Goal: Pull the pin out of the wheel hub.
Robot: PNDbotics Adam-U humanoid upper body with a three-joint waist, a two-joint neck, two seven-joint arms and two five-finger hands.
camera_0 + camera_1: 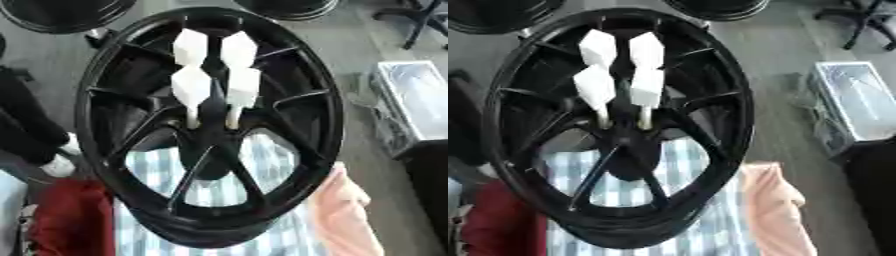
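Observation:
A large black spoked wheel (302, 75) fills the middle of both views, seen from above. Its hub (210, 135) sits at the centre where the spokes meet. Several white pins with blocky heads stand up out of the hub. The two near pins (191, 87) (242, 87) show thin shafts running down into the hub. Two more white heads (190, 46) (238, 49) rise just behind them, their shafts hidden. Neither of my hands shows in either view.
The wheel rests on a blue-and-white checked cloth (219, 192), with a red cloth (70, 220) at lower left and a pale pink one (350, 215) at lower right. A clear plastic box (420, 100) lies right. More black wheels (61, 15) sit at the far edge.

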